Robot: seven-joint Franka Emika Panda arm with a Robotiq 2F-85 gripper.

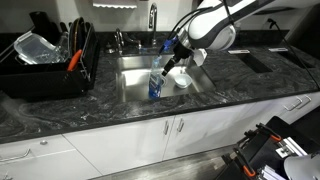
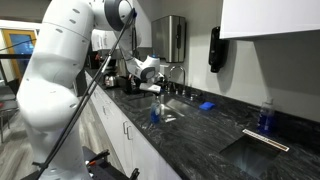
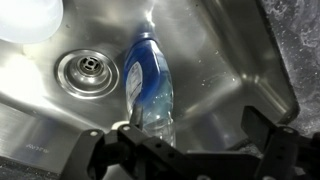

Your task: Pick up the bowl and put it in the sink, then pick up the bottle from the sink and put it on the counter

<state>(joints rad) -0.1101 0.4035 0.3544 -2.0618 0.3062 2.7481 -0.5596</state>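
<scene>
Both jaws wide apart | gripper (image 3: 195, 138) above bottle (image 3: 150, 85) | bottle in sink (image 3: 235, 60)

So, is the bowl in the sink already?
In: the bowl lies inside the sink, beside the drain and near the bottle.

Rectangular stainless-steel sink (image 1: 135, 88) sits mid-frame, set into the long black veined stone counter (image 1: 240, 85). In the sink: clear plastic bottle with blue label (image 1: 155, 82), small round white bowl (image 1: 181, 80) just right of it. Wrist view: bottle centre, round metal drain (image 3: 88, 72) to its left, bowl upper left. Black wire dish rack (image 1: 45, 65) on the counter, upper left, left of the sink.
</scene>
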